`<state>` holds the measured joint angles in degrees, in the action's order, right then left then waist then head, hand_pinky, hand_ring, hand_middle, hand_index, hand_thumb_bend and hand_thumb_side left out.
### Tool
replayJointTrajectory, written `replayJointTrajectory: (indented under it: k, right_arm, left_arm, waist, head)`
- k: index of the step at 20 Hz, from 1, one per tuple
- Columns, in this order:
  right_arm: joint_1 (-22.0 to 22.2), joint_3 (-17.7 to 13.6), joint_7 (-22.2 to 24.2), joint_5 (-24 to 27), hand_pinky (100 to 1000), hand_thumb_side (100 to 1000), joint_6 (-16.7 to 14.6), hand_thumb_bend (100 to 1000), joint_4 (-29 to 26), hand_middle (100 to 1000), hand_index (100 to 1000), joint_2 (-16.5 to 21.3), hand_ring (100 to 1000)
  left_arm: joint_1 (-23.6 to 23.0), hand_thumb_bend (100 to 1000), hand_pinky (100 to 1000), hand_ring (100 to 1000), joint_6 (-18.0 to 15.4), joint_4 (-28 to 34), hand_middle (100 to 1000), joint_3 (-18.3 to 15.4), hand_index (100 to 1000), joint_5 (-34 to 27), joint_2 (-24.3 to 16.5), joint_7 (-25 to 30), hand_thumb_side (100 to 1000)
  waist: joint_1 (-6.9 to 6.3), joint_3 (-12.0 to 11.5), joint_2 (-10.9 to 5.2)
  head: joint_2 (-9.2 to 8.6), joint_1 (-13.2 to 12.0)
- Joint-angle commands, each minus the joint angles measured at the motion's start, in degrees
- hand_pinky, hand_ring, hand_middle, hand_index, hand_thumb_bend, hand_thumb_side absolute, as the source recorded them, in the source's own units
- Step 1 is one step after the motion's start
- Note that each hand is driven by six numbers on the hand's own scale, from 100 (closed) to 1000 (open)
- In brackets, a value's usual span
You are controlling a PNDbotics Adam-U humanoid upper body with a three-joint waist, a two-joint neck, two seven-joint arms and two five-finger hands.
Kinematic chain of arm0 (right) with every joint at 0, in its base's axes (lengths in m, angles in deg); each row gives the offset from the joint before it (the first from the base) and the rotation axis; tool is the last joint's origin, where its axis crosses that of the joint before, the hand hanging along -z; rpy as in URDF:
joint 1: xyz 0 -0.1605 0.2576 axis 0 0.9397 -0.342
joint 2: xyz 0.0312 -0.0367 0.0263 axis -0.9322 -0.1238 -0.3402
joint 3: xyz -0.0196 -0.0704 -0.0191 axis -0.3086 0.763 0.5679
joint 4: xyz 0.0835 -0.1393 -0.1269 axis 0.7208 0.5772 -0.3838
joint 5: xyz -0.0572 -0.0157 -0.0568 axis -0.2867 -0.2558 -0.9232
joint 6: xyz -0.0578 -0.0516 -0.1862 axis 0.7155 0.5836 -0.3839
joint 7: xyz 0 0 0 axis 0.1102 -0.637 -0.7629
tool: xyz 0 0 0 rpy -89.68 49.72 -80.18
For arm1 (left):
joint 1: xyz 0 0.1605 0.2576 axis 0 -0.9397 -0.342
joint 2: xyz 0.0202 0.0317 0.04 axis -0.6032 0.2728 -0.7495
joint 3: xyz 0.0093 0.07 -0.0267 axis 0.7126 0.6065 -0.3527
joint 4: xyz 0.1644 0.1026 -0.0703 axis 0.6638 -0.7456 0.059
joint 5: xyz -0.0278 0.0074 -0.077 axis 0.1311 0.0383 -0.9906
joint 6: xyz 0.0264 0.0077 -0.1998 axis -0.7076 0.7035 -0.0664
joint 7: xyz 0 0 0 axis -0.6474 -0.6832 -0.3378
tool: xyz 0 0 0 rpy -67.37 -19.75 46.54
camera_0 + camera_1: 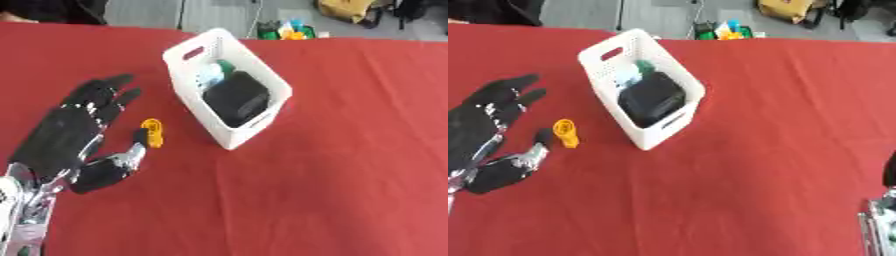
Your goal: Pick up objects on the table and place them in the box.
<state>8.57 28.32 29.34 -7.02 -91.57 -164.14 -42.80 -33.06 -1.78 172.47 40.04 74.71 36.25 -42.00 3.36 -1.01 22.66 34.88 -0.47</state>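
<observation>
Mostly done, by the look of it: the white box (229, 86), just right of the left hand (74, 132), already holds a bulky black item (236, 97) and something green-and-white (217, 70). Left on the red table (350, 150) is one small yellow object (153, 132), apart beside the thumb tip; the hand lies released, fingers straight. Nothing blocks the way. Of the right hand (881, 220), only an edge shows at lower right; I cannot tell its state.

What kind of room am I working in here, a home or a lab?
Probably a lab or workshop test area, not a home. A red cloth covers the table, with only a white box and a small yellow object near the left hand. Beyond the table lie grey floor and bags.
</observation>
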Motion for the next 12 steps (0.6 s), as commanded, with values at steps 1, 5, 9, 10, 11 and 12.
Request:
replayJointTrajectory:
  k: [1,5,9,10,11,12]
  right_arm:
    - [-0.3,0.1,0.3,0.2,760,991,0.0,100,-1.3,633,741,0.3,743]
    - [-0.3,0.1,0.4,0.1,760,988,0.1,100,-1.3,633,741,0.2,743]
    - [-0.3,0.2,0.6,0.1,760,989,0.2,100,-1.3,633,741,0.1,743]
    - [-0.3,0.2,0.7,0.1,760,989,0.2,100,-1.3,633,741,0.1,743]
    - [-0.2,0.2,0.7,0.1,760,987,0.2,100,-1.3,633,740,0.1,743]
    - [-0.3,0.2,0.7,0.1,760,987,0.2,100,-1.3,633,740,0.0,743]
  left_arm:
    - [0.9,100,1000,1000,1.0,0.2,1000,0.0,1000,-4.3,0.0,3.7,1000]
    - [0.8,100,1000,1000,2.8,-0.1,1000,-0.6,1000,-8.8,0.2,4.8,1000]
    - [0.8,100,1000,1000,3.8,-1.0,1000,-0.9,1000,-9.6,0.2,4.3,1000]
    - [0.8,100,1000,1000,4.0,-1.2,1000,-0.9,1000,-9.7,0.3,4.0,1000]
    - [0.8,120,1000,1000,4.0,-1.3,1000,-0.8,1000,-9.9,0.4,3.7,1000]
    - [0.8,120,1000,1000,3.8,-1.4,1000,-0.7,1000,-10.4,0.4,3.5,1000]
  waist:
    - [-0.15,0.1,-1.19]
    - [-0.16,0.0,-1.16]
    - [-0.16,0.0,-1.08]
    - [-0.15,0.0,-1.05]
    - [-0.14,0.1,-1.02]
    - [-0.14,0.1,-0.97]
  head:
    - [-0.80,-0.2]
    - [-1.05,-0.3]
    - [-1.28,-0.4]
    - [-1.33,-0.5]
    - [-1.39,-0.5]
    - [-1.46,-0.6]
